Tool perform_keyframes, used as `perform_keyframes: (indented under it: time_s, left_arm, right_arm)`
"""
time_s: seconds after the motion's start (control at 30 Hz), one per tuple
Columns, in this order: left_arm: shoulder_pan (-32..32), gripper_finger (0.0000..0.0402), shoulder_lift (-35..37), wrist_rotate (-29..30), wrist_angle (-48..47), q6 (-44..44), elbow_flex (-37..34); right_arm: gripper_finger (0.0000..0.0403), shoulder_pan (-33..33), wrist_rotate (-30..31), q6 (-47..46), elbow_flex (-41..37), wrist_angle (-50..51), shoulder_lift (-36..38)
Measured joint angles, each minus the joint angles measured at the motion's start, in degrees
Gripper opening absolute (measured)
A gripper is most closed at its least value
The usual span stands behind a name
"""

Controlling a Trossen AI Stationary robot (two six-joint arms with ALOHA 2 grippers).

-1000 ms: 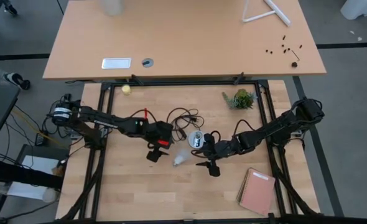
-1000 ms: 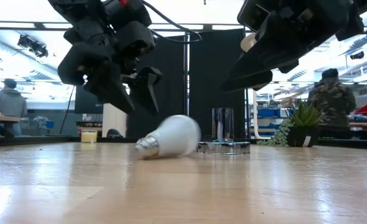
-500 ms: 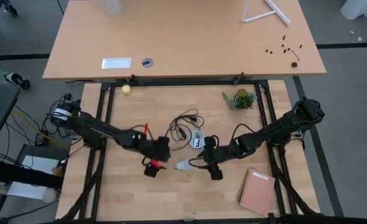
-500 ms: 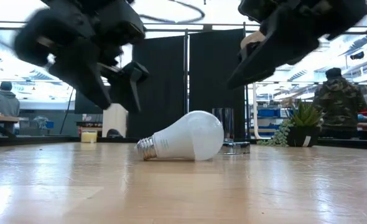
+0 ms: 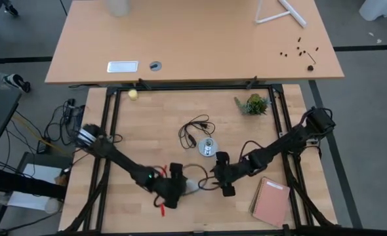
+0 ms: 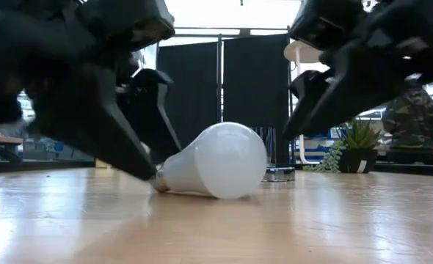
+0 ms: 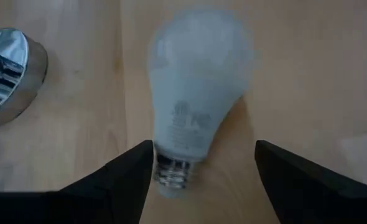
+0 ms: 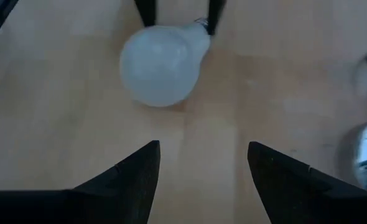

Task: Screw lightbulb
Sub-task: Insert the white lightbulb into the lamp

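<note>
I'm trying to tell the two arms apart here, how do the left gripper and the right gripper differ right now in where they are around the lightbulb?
The left gripper has its open fingers either side of the lightbulb at its metal screw base; the right gripper faces the bulb's round end, apart from it. The left gripper's fingers reach down to the table beside the bulb; the right gripper hangs above the table. Both are open and neither holds the bulb, which lies on its side.

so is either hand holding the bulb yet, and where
Nothing is held. The left hand is open, fingers straddling the lightbulb's screw base; the right hand is open, short of it.
</note>
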State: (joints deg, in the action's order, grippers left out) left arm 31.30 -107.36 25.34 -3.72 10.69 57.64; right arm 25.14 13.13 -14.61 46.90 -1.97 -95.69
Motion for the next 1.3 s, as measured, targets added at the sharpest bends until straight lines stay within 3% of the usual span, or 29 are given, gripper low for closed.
perform_keyframes:
  time_s: [0.27,0.63,1.3]
  left_arm:
    - [1.08,0.0284,-7.27,3.65,-2.83,0.09,8.34]
    - [0.98,0.0284,-7.62,4.47,-0.32,0.39,9.1]
    - [0.85,0.0285,-7.62,4.98,5.38,-0.02,9.1]
  right_arm:
    - [0.0252,2.69,2.29,-2.79,0.02,-3.91,-2.78]
    - [0.0252,3.66,2.03,-7.25,0.01,-5.84,-3.98]
    - [0.0252,4.51,1.98,-21.43,0.01,2.41,-3.82]
